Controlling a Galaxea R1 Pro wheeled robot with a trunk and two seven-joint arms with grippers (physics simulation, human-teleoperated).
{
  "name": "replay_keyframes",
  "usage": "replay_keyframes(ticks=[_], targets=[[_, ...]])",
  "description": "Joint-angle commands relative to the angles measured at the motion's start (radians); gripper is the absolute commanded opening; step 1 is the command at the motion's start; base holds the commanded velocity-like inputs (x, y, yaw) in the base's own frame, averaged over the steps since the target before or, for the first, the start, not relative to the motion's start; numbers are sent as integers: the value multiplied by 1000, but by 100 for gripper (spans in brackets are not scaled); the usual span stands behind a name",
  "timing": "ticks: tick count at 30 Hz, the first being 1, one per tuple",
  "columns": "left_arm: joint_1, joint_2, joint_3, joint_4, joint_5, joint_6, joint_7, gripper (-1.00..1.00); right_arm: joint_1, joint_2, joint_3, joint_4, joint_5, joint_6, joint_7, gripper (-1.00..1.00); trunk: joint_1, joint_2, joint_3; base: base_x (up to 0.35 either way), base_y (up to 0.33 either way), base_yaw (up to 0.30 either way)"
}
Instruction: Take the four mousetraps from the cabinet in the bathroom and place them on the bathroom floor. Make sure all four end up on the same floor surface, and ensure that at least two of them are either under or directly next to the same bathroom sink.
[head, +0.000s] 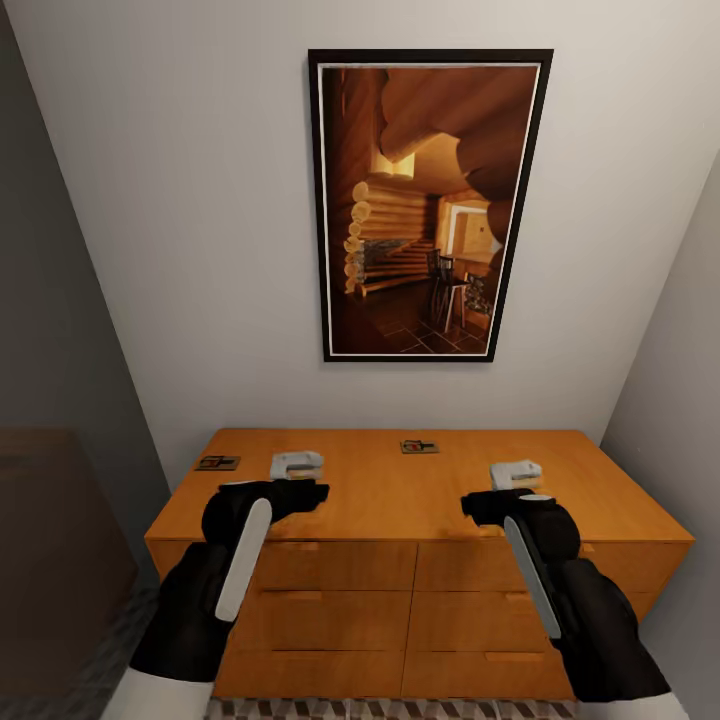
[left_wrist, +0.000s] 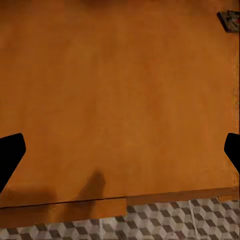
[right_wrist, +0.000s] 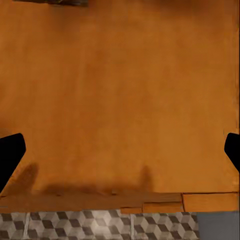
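**Both arms over the cabinet top, two mousetraps in sight**

Your two black forearms fill the lower part of the head view, the left gripper (head: 297, 465) and the right gripper (head: 516, 474) both hanging over the front half of the orange-brown cabinet (head: 420, 500). One mousetrap (head: 217, 463) lies at the top's back left corner, just beyond your left gripper; a second mousetrap (head: 419, 446) lies near the back edge at the middle, between the two grippers. A framed picture (head: 428, 205) of a log interior hangs on the wall above.

From the left wrist, your fingertips (left_wrist: 11, 155) stand wide apart, holding nothing, with a mousetrap at one corner of the frame (left_wrist: 230, 20) and the cube-patterned bathroom floor (left_wrist: 170, 220) past the cabinet's edge.

From the right wrist, your fingertips (right_wrist: 10, 155) are likewise spread and empty over bare wood.
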Motion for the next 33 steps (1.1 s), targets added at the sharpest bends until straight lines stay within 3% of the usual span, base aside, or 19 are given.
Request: replay_keyframes(ticks=[1,2,5,6,9,11,13,15,17,20,25,28,33], targets=[[-4,0,0,0,11,3,10,100,-3,-1,2,0,-5,4,-7,100,0,-1,-2,0,0,0],[-51,1,2,33,14,4,10,100,-45,6,2,27,-5,4,-9,100,0,-1,-2,0,0,0],[-121,3,4,106,15,3,11,100,-107,17,1,89,-4,4,-10,100,0,-1,-2,0,0,0],[-169,5,5,169,14,2,12,100,-149,24,1,148,-4,4,-12,100,0,-1,-2,0,0,0],[-238,10,6,280,13,-2,17,100,-211,36,1,258,-2,4,-13,100,0,-1,-2,0,0,0],[-298,15,7,399,9,-12,18,100,-263,43,1,383,-1,-9,-13,100,0,-1,-2,0,0,0],[-330,17,7,474,7,-24,17,100,-289,46,1,466,0,-71,-13,100,0,-1,-2,0,0,0],[-381,37,7,613,3,-99,14,100,-321,49,2,631,1,-232,-14,100,0,-1,-2,0,0,0],[-390,52,7,644,3,-131,10,100,-327,51,2,668,4,-274,-14,100,0,-1,-2,0,0,0],[-401,86,7,677,8,-165,1,100,-333,52,6,693,7,-317,-12,100,0,-1,-2,0,0,0],[-406,112,6,686,10,-177,-14,100,-336,50,13,633,8,-309,-10,100,0,-1,-2,0,0,0],[-408,122,6,676,10,-169,-20,100,-337,49,13,526,9,-216,-9,100,0,-1,-2,0,0,0],[-408,123,6,636,9,-135,-21,100,-337,51,7,457,9,-111,-13,100,0,-1,-2,0,0,0]])
